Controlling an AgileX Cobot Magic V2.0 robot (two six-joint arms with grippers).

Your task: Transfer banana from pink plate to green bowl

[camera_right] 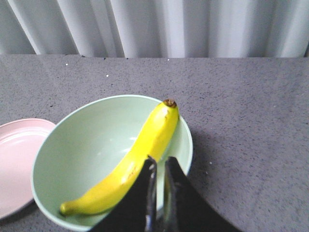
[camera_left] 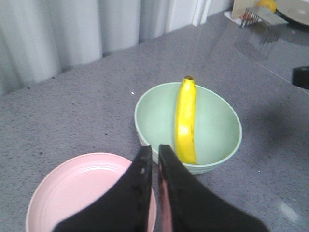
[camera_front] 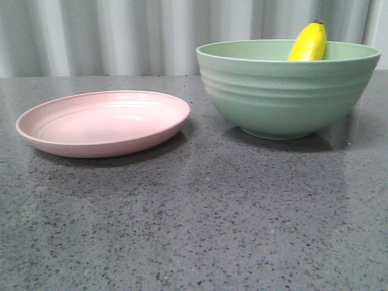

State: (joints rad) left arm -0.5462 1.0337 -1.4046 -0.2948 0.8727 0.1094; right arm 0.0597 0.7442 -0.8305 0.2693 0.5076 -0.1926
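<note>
left gripper [camera_left: 154, 157] above pink plate [camera_left: 72, 193], jaws together

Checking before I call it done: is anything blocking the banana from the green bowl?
Nothing visible does. The banana already lies inside the green bowl, its dark tip leaning on the rim. The pink plate holds nothing, and the left gripper is above the plate, the right above the bowl, both shut and holding nothing.

Low front view across table; both wrist views above shared green bowl [camera_front: 288, 88].
</note>
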